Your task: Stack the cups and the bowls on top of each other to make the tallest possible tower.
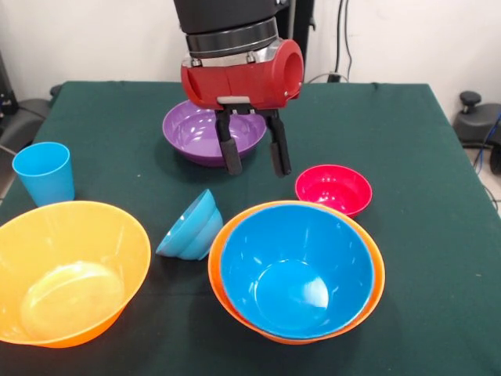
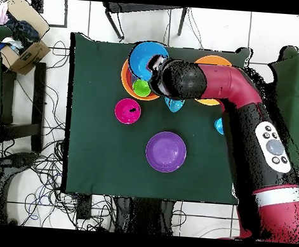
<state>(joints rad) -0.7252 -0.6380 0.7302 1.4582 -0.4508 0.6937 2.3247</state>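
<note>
My gripper (image 1: 258, 169) hangs open and empty over the table's front part, well in front of the purple bowl (image 1: 196, 135). Below it, a large blue bowl (image 1: 297, 270) sits nested in a big orange bowl (image 1: 374, 291). Small blue bowls (image 1: 190, 227), nested, lie tipped on their side to its left. A small pink-red bowl (image 1: 333, 188) stands to the right. A second big orange bowl (image 1: 66, 270) and the light blue cup (image 1: 43, 172) stand at the left. In the overhead view a lime green cup (image 2: 141, 87) shows beside the wrist (image 2: 174, 78); the front view does not show it.
The table has a dark green cloth (image 1: 423, 157). In the overhead view the red arm (image 2: 243, 97) crosses the table's right side, above the second orange bowl (image 2: 214, 59). A cardboard box (image 2: 22, 51) and cables lie on the floor around the table.
</note>
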